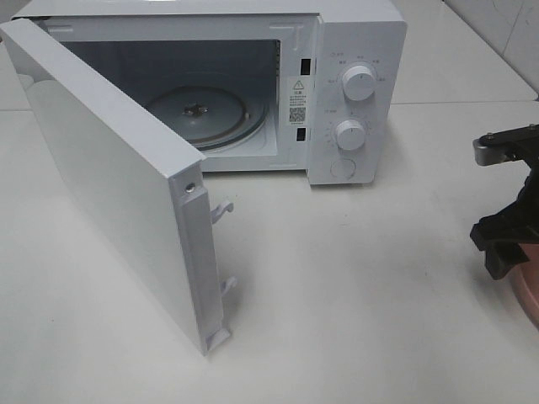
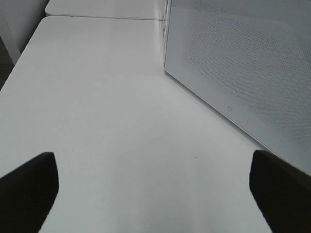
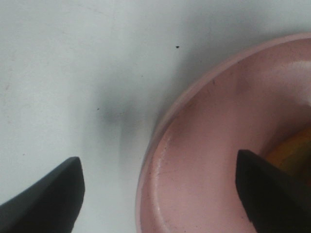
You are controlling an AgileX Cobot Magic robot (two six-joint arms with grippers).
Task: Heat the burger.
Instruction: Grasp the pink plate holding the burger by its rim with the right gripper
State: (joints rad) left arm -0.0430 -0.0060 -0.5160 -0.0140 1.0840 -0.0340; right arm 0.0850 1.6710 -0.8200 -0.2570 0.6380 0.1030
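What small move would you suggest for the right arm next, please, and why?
Probably ease the right gripper down and close it on the rim of the pink dish. Its jaws are open and straddle that rim, one inside and one outside. The burger lies in the dish, and the microwave door already stands open.

white table (image 1: 337, 295) with microwave (image 1: 358, 42), pink dish (image 3: 209, 145)
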